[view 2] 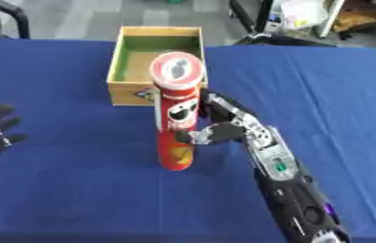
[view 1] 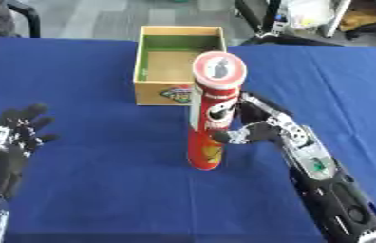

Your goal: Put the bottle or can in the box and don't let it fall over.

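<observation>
Red can (view 1: 214, 114) stands upright, long axis vertical, lid up; right robot hand (view 1: 262, 126) is open around it; left robot hand (view 1: 17, 137) open; blue table (view 1: 100, 190), box (view 1: 179, 64) behind

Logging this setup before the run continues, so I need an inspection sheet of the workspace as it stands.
Surface: table under a blue cloth.
Job's things: red can upright on the cloth, in front of the open wooden box; box holds nothing visible.
Clutter: nothing seen.
Hands: right hand at the can's side, fingers open around it; left hand idle at the left edge, open, fingers pointing right.
Cables: nothing seen.
Surroundings: grey floor, chair and equipment legs beyond the far edge.
</observation>
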Controlling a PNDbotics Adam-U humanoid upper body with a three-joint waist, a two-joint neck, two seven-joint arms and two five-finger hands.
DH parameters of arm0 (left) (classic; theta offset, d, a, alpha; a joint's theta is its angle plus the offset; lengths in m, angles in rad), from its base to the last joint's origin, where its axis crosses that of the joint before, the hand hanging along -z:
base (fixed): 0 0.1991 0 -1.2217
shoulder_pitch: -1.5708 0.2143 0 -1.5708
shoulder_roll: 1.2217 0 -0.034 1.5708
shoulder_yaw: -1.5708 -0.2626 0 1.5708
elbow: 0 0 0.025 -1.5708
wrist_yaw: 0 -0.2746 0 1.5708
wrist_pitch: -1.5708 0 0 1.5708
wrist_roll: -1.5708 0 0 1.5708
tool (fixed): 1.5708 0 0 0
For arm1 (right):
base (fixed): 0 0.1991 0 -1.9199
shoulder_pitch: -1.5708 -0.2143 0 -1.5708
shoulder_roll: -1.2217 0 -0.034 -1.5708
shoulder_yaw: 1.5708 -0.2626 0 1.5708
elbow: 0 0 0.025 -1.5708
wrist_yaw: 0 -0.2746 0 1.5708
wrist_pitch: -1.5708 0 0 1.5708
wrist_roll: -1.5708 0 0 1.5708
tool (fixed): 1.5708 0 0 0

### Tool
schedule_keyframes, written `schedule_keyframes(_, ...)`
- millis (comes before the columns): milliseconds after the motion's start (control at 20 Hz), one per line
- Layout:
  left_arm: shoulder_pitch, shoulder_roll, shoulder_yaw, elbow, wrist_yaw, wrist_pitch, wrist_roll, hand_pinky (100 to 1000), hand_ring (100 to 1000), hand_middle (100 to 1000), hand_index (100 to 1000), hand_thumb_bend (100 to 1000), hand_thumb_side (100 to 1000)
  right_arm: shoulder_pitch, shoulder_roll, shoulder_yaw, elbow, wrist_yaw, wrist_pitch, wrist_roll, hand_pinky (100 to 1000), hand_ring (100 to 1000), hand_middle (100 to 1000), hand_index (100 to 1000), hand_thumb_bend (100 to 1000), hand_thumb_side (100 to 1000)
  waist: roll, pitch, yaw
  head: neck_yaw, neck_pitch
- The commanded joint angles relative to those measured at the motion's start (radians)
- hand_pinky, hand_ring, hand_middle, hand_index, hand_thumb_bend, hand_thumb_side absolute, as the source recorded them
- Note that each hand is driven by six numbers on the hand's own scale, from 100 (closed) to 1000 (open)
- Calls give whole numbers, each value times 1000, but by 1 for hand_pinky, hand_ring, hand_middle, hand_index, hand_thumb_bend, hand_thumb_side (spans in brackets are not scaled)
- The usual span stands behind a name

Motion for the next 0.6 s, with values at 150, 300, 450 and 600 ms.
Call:
schedule_keyframes(150, -14, 4, -5, -11, 1, -2, -3, 776, 918, 914, 928, 409, 935, -23, 8, 6, 4, -26, 10, 4, 768, 921, 881, 933, 663, 283, 3, -8, 2, -5, 5)
schedule_keyframes(300, -14, 4, -4, -11, 1, -2, -2, 776, 918, 914, 928, 409, 935, -24, 16, 9, 10, -36, 15, 3, 766, 914, 875, 929, 657, 285, 3, -7, 3, -5, 5)
schedule_keyframes(450, -15, 4, -5, -10, 0, -2, -3, 776, 918, 914, 928, 408, 935, -24, 23, 10, 13, -44, 19, 0, 763, 909, 871, 925, 651, 289, 3, -6, 3, -6, 4)
schedule_keyframes(600, -15, 4, -5, -10, 0, -2, -4, 777, 918, 914, 928, 408, 936, -26, 29, 13, 15, -47, 22, 0, 760, 906, 869, 924, 649, 287, 3, -6, 3, -7, 3)
